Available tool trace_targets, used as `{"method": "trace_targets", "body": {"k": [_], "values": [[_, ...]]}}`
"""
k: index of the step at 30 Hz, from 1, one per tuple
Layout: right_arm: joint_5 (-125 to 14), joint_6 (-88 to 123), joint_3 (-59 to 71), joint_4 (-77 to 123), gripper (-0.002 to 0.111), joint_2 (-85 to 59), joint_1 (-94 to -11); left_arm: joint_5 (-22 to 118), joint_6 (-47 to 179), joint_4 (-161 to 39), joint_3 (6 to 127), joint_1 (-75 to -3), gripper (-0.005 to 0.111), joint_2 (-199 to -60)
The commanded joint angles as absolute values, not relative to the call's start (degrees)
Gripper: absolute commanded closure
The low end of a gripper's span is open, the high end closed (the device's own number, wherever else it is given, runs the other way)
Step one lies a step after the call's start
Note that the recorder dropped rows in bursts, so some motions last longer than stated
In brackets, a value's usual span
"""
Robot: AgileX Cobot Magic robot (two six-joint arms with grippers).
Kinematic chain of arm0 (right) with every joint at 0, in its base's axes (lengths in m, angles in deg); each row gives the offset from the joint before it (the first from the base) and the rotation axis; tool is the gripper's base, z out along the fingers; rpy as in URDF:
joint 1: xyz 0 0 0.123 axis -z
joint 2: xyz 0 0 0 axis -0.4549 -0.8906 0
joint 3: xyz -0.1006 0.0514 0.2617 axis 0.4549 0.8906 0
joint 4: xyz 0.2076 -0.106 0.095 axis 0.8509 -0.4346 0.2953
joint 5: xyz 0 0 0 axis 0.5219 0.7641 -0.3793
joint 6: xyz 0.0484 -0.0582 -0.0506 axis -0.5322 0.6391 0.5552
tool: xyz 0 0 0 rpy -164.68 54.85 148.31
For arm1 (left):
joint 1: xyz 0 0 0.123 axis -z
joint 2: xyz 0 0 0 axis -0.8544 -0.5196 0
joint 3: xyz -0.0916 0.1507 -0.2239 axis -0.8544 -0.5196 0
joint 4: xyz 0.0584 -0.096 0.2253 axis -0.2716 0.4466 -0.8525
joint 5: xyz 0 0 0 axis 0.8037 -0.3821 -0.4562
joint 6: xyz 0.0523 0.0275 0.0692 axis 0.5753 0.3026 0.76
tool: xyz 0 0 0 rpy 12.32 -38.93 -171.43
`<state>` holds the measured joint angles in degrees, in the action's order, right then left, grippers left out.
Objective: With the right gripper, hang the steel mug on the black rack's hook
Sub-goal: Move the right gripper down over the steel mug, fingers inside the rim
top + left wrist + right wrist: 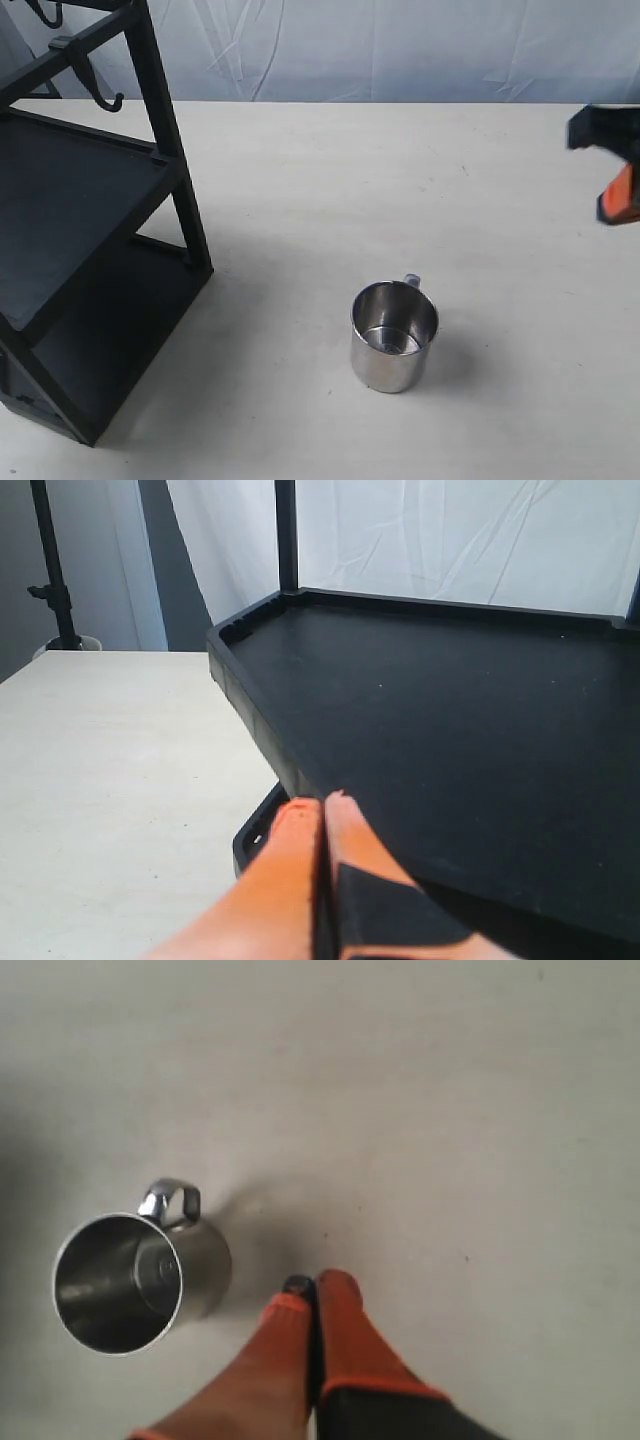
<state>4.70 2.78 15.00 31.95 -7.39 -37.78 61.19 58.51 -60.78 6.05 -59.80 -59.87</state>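
Note:
The steel mug [393, 337] stands upright on the pale table, its thin looped handle [411, 281] turned to the far side. In the right wrist view the mug [135, 1277] shows its mirror-like inside, with the handle [172, 1201] on its rim. My right gripper [313, 1287] is shut and empty above the table, off to the side of the mug and apart from it. In the exterior view it [617, 196] sits at the right edge. The black rack [90, 230] stands at the left, with a hook [108, 102] under its upper bar. My left gripper [322, 802] is shut, close to a rack shelf [450, 720].
A second hook [46, 14] hangs at the rack's top left corner. White cloth [400, 50] backs the table. A black stand [55, 580] rises beyond the table's edge in the left wrist view.

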Motion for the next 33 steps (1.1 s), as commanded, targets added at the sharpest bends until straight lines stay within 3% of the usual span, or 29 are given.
{"method": "trace_targets", "body": {"k": [1, 7, 14, 19, 33], "values": [[2.3, -13.28, 15.5, 23.39, 0.109, -12.93, -51.76, 61.25, 58.42, -60.78, 6.07, -59.73, 0.105, -59.56], [-10.5, -17.05, 15.5, 26.15, 0.107, -20.0, -60.15, 61.25, 58.42, -60.78, 6.07, -59.73, 0.105, -59.56], [-8.49, -16.31, 15.5, 35.08, 0.069, -26.08, -60.37, 61.25, 58.42, -60.78, 6.07, -59.73, 0.105, -59.56], [-2.06, -16.31, 16.0, 33.44, 0.058, -27.71, -60.37, 61.25, 58.42, -60.78, 6.07, -59.73, 0.105, -59.56], [-6.31, -20.59, 16.0, 32.01, 0.056, -34.91, -65.36, 61.25, 58.42, -60.78, 6.07, -59.73, 0.105, -59.56]]}}
